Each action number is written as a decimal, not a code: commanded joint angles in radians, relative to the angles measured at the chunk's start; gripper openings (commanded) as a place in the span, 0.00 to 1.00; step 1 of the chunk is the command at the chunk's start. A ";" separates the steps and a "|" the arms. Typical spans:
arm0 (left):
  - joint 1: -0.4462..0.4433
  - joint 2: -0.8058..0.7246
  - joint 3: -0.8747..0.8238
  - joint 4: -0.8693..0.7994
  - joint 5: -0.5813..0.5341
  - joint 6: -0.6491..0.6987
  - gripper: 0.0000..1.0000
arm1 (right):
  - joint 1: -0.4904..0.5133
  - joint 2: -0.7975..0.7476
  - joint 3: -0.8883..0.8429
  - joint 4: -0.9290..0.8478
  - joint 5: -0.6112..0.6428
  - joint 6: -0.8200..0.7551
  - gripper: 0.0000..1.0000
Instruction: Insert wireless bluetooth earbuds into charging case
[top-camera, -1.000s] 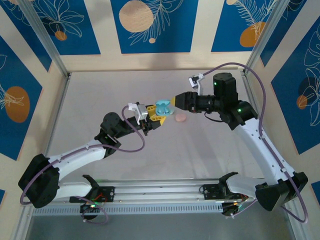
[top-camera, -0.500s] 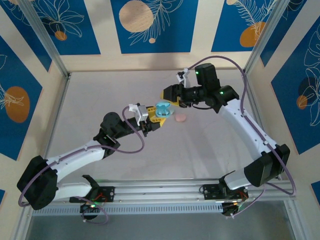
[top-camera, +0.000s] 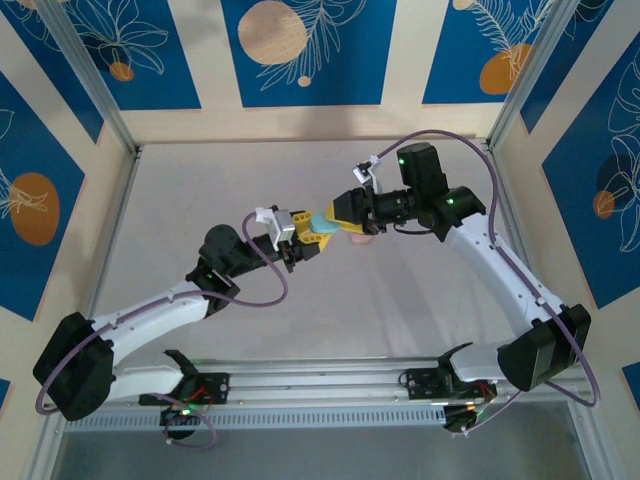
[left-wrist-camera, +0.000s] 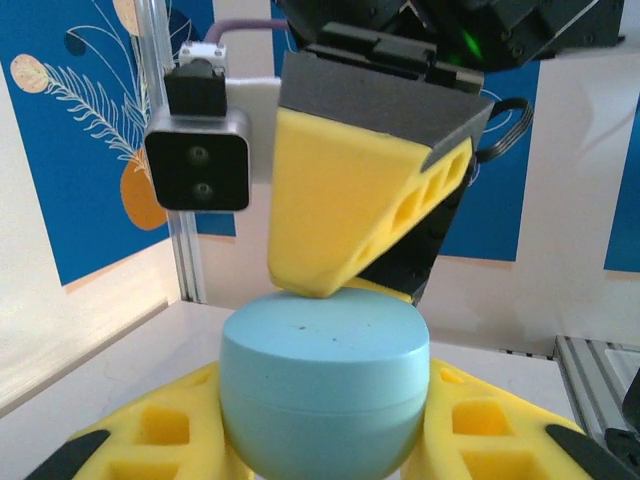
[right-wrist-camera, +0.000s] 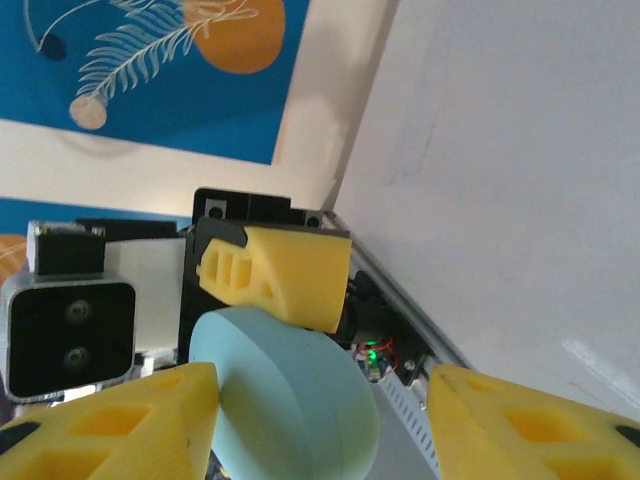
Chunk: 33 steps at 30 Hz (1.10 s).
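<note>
While the left gripper (top-camera: 316, 234) is clamping the light-blue charging case (top-camera: 322, 223) high above the grey table (top-camera: 200, 180), the top view is showing its arm reaching in from 7 o'clock toward the middle. The right gripper (top-camera: 338, 212) is coming at the case from 3 o'clock, and its yellow tips are meeting the case's upper edge. A small pink item (top-camera: 364, 238) is lying on the table at 4 o'clock of the case, half hidden under the right gripper; I cannot tell what it is.

From the left wrist, the case (left-wrist-camera: 320, 370) is sitting at 6 o'clock, lid down on its base, and the left gripper's two yellow fingers (left-wrist-camera: 150, 430) are pinching it on either side. One yellow finger (left-wrist-camera: 345, 215) of the right gripper is pressing down on the lid from 12 o'clock. The right wrist camera (left-wrist-camera: 197, 160) is facing in from 10 o'clock.

From the right wrist, the case (right-wrist-camera: 285, 400) is showing at 6 o'clock, tilted. The right gripper's own fingers (right-wrist-camera: 110, 420) are standing wide apart, with the case lying against the 8 o'clock one and a gap on the other side. A left gripper finger (right-wrist-camera: 285, 272) is hugging the case from above, and the left wrist camera (right-wrist-camera: 68, 335) is looking in from 9 o'clock.
</note>
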 joint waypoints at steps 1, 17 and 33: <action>-0.008 -0.005 0.017 0.060 -0.007 -0.009 0.27 | -0.006 -0.021 -0.060 0.125 -0.163 0.086 0.57; -0.009 0.007 0.028 0.000 -0.018 0.004 0.35 | -0.026 -0.025 -0.167 0.332 -0.265 0.214 0.22; -0.009 -0.110 -0.009 -0.379 -0.300 0.102 0.74 | -0.118 0.007 -0.436 0.414 0.140 0.237 0.16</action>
